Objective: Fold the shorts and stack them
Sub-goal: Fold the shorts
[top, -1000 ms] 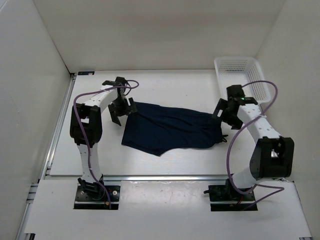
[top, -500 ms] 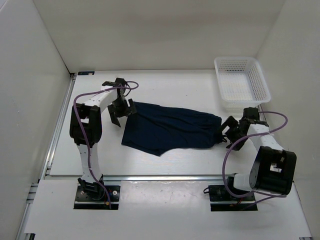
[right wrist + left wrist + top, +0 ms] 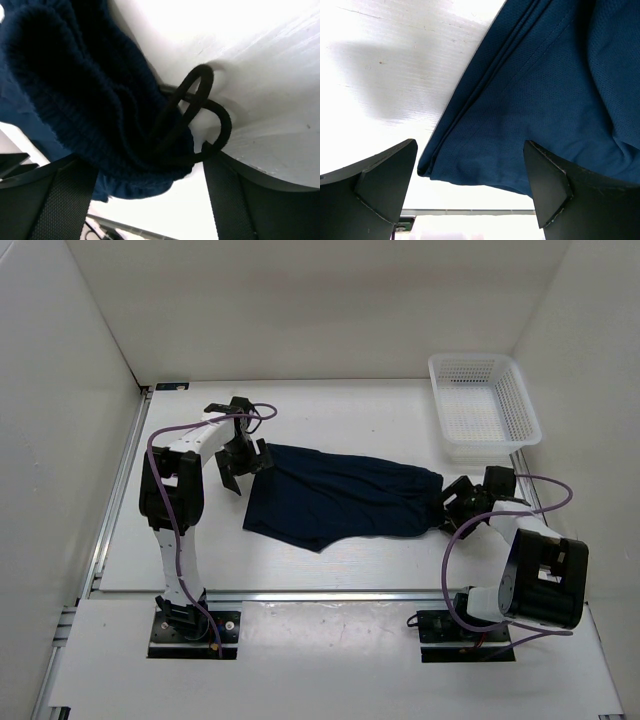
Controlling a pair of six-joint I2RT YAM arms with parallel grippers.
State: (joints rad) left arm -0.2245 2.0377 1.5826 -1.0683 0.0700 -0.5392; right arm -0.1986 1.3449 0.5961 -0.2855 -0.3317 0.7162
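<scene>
Right gripper (image 3: 450, 505) jaws apart, nothing clamped. A second ago it was up near the basket (image 3: 520, 405); it has dropped and swung in to the 3 o'clock end of the shorts (image 3: 335, 500). Its wrist view shows the gathered waistband (image 3: 90, 90) bunched between the two fingers, with the drawstring (image 3: 200, 107) looped on the table (image 3: 330, 410) by the right finger. Left gripper (image 3: 240, 462) also apart and empty, unmoved over the last second, parked at the 10 o'clock corner of the shorts; in its wrist view the hem corner lies between the fingers. Shorts lie folded in half lengthwise at table centre, long axis 9 to 3 o'clock, not shifted. Basket at 1 o'clock of the table, close to the right end of the shorts. Judgement: both ends are now lined up for a pinch and the next fold hasn't started. Risk: the right gripper catching the drawstring along with the waistband.
</scene>
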